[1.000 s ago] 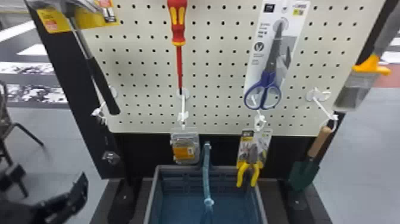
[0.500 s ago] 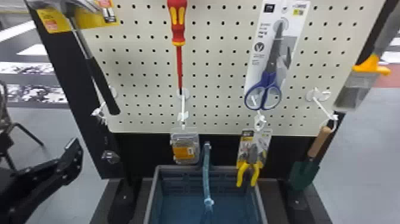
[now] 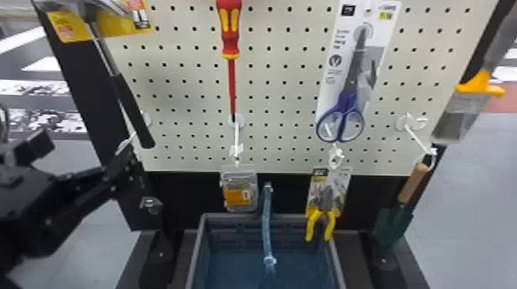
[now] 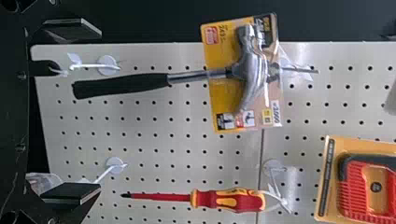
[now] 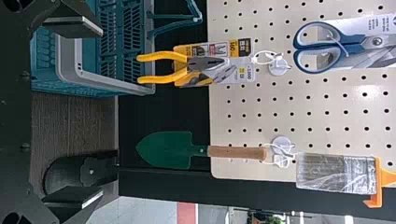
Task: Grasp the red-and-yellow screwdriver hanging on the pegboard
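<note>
In the head view's upper middle, the screwdriver (image 3: pixel 230 42) is red and yellow against a cream pegboard (image 3: pixel 284 89) dotted black. Lower right, the trowel (image 3: pixel 392 227) is green.

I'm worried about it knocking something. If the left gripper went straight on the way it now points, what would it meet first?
Probably the pegboard, between the hammer and the screwdriver. Depth is unclear, though, so the left gripper might brush the hammer's handle first.
</note>
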`<action>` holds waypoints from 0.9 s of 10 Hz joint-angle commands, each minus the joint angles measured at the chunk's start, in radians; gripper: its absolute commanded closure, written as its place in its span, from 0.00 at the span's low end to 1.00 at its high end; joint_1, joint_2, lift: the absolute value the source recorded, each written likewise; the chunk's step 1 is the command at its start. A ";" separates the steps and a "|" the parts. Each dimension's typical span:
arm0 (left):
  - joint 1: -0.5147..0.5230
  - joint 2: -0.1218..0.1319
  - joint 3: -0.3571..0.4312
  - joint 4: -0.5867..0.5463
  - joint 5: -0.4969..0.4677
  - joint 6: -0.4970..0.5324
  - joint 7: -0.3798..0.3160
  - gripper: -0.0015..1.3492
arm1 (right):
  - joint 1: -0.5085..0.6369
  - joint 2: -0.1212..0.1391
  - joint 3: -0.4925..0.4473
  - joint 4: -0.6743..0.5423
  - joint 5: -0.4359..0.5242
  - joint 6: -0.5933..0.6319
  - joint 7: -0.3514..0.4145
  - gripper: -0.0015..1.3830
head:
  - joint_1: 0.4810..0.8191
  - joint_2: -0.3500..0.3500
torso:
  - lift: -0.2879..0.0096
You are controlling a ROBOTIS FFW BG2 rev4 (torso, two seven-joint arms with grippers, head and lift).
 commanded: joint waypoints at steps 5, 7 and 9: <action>-0.256 0.026 -0.057 -0.004 0.001 0.117 0.000 0.11 | -0.029 0.002 0.008 0.015 0.007 0.011 0.013 0.08 | 0.20 0.50 | 0.63; -0.325 0.028 -0.055 -0.004 0.028 0.146 0.000 0.11 | -0.035 0.003 0.010 0.018 0.008 0.014 0.016 0.08 | 0.20 0.50 | 0.63; -0.394 0.042 -0.061 -0.004 0.124 0.183 -0.002 0.11 | -0.044 0.003 0.011 0.020 0.011 0.019 0.021 0.08 | 0.20 0.50 | 0.63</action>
